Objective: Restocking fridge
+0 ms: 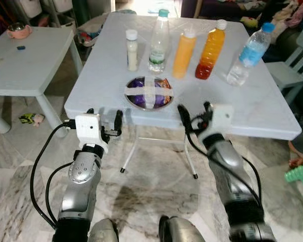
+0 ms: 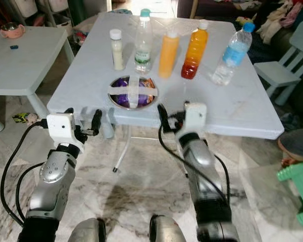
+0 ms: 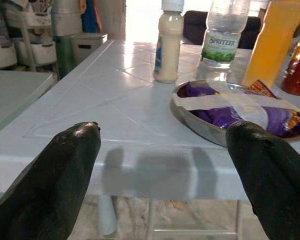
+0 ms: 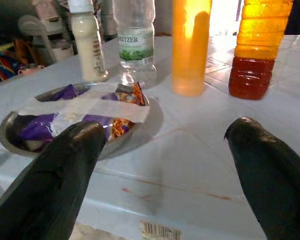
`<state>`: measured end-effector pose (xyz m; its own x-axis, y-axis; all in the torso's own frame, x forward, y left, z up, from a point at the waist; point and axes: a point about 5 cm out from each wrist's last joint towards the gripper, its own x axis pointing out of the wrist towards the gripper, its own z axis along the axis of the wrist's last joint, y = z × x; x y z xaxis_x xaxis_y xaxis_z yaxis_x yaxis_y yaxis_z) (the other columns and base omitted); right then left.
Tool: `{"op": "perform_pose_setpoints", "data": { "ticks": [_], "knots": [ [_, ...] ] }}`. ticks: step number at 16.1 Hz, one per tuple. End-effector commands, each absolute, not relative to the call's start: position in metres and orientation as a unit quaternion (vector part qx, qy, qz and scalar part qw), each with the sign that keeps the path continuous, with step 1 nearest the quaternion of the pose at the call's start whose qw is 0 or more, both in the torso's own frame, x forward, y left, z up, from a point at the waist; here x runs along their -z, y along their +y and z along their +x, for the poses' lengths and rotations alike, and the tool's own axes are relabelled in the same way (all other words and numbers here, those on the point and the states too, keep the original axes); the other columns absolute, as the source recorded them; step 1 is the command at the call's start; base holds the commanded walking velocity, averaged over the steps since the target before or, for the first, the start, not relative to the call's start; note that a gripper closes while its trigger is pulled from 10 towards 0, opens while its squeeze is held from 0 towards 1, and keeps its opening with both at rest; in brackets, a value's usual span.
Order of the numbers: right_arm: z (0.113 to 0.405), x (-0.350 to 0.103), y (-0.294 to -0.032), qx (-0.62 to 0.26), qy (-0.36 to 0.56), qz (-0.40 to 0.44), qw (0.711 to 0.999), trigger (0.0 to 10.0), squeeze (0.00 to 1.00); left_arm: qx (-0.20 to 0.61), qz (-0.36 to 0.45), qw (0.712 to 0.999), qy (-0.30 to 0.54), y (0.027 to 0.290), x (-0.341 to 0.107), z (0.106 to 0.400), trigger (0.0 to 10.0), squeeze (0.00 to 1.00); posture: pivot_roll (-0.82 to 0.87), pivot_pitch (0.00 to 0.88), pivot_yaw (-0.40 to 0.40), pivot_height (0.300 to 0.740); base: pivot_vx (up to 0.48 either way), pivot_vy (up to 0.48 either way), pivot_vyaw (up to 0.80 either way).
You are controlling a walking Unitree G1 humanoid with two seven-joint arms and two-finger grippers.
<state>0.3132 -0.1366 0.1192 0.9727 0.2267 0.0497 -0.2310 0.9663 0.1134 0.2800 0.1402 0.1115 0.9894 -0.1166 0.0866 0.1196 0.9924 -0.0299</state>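
White plastic worktop [image 1: 272, 108] carries five bottles in a row behind a taped metal bowl [image 1: 148, 93] of purple packets. Both tools hover at its near edge. Left tool [image 3: 162, 165] gapes wide, empty, facing the bowl. Right tool [image 4: 165, 170] likewise spread, holding nothing.

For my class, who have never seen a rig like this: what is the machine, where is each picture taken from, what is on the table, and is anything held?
It is a walking humanoid robot. Two pictures come from its head, looking down; two from cameras on its wrists. Its left gripper and right gripper hover open at the near edge of a white table, holding nothing. On the table stand five bottles: a cream bottle, a clear water bottle, an orange juice bottle, an amber drink bottle and a blue-capped water bottle. Nearer sits a taped metal bowl of snack packets.
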Motion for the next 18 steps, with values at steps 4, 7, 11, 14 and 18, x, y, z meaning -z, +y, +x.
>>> {"op": "perform_pose_setpoints", "data": {
  "ticks": [4,7,11,14,18],
  "knots": [
    [0.343,-0.13,-0.136,-0.108,-0.026,0.093,0.989,10.0,0.0,0.06,-0.008,0.997,-0.042,0.143,-0.113,0.277,10.0,0.0,0.09,0.117,-0.038,0.74,0.0,0.0,0.0],
    [0.35,-0.134,-0.133,-0.115,-0.031,0.095,0.988,10.0,0.0,0.06,-0.008,0.997,-0.041,0.144,-0.113,0.275,10.0,0.0,0.1,0.12,-0.036,0.74,0.0,0.0,0.0],
    [0.32,-0.133,-0.145,-0.106,-0.067,0.062,0.99,10.0,0.0,0.014,0.014,1.0,-0.015,0.164,-0.104,0.266,10.0,0.0,0.09,0.11,-0.034,0.74,0.0,0.0,0.0],
    [0.287,-0.13,-0.153,-0.084,-0.086,0.021,0.992,10.0,0.0,0.001,0.008,1.0,-0.002,0.175,-0.097,0.255,10.0,0.0,0.06,0.072,-0.02,0.74,0.0,0.0,0.0],
    [0.254,-0.117,-0.172,-0.027,-0.056,0.014,0.998,10.0,0.0,-0.002,0.001,1.0,0.002,0.175,-0.094,0.252,10.0,0.0,0.03,0.053,-0.011,0.74,0.0,0.177,0.0]
  ]
}}
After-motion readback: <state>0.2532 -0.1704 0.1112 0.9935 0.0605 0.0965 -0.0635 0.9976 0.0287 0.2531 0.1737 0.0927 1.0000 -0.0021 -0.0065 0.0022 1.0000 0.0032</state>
